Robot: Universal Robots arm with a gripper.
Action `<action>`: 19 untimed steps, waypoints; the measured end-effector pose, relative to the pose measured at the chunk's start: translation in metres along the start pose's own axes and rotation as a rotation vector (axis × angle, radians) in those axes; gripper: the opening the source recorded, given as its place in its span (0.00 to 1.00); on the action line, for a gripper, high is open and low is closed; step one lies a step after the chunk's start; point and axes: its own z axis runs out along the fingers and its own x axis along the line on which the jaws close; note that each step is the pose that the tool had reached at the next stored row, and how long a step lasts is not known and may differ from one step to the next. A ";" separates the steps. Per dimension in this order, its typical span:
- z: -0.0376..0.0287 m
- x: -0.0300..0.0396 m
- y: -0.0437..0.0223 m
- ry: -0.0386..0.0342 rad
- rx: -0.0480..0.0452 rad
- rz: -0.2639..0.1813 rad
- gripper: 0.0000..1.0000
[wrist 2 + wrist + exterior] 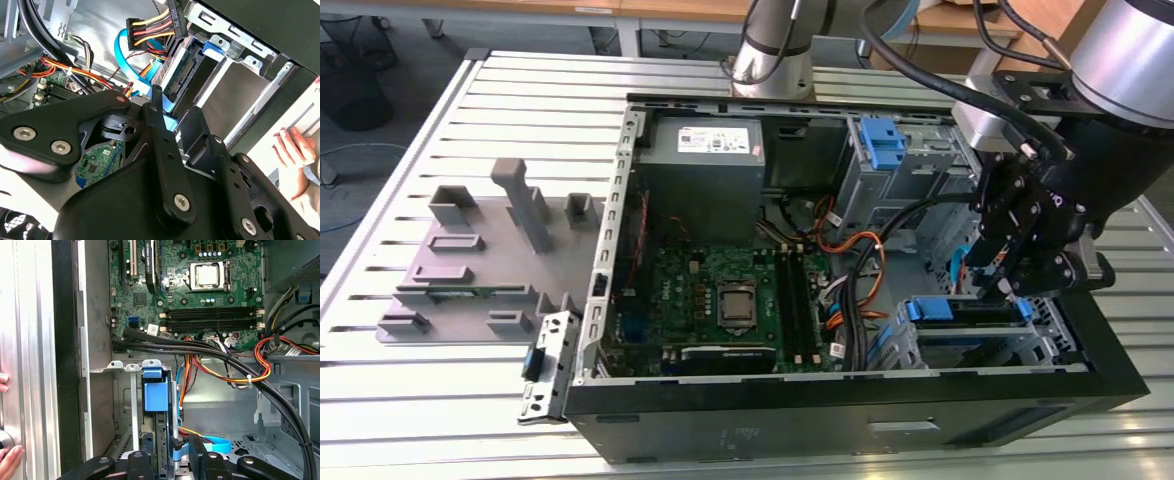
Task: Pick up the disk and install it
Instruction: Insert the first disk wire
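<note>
The disk [941,310] stands on edge in the grey drive cage [1051,335] at the lower right of the exterior view, in the front corner of the open computer case [854,405]. Its blue carrier frame shows at the cage's mouth. The pincer [1007,290] hangs directly over it, its black fingers [145,452] drawn narrow but still open around the disk's upper edge, one by each flat side. In both wrist views the disk [155,395] sits between the cage's metal walls, and in the second wrist view its connector end [182,75] faces a bundle of coloured power leads [150,30]. The motherboard [720,300] lies towards the picture's centre. The case rests on the slatted worktop [454,410]. A person's hand [292,147] rests just beside the case.
</note>
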 end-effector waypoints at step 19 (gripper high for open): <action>0.0006 0.0000 0.0000 -0.0001 0.0000 0.000 0.16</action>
